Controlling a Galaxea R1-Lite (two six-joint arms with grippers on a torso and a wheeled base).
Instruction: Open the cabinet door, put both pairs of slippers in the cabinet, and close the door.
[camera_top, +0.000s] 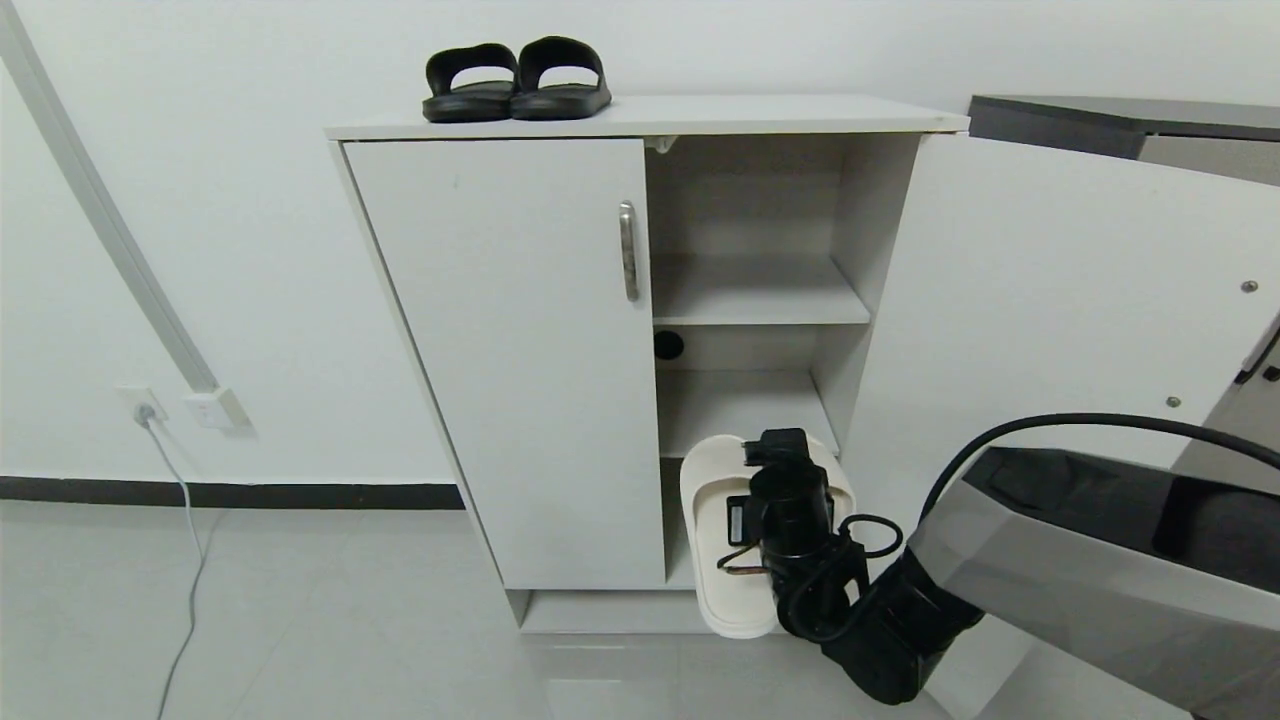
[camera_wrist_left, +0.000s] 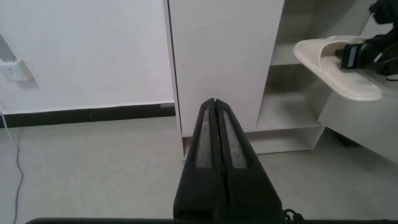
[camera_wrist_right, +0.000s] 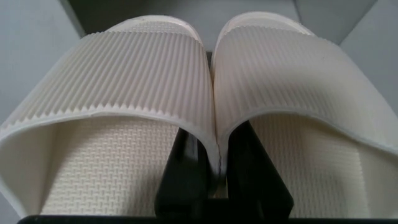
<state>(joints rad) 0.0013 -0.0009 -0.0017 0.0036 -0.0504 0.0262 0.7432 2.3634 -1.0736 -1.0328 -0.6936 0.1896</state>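
My right gripper (camera_top: 770, 452) is shut on a pair of white slippers (camera_top: 712, 520), pinching their inner edges together (camera_wrist_right: 214, 155). It holds them in front of the white cabinet's (camera_top: 560, 330) open right half, level with the lower shelf (camera_top: 740, 405). The white slippers (camera_wrist_left: 339, 59) also show far off in the left wrist view. A pair of black slippers (camera_top: 515, 82) sits on the cabinet top at its left. The right door (camera_top: 1060, 320) stands swung open; the left door with its metal handle (camera_top: 628, 250) is shut. My left gripper (camera_wrist_left: 215, 118) is shut on nothing, held well above the floor before the cabinet.
An upper shelf (camera_top: 755, 290) inside the cabinet is bare. A grey unit (camera_top: 1130, 125) stands behind the open door. A wall socket with a cable (camera_top: 150, 415) lies at the left, with open floor (camera_top: 250, 620) in front.
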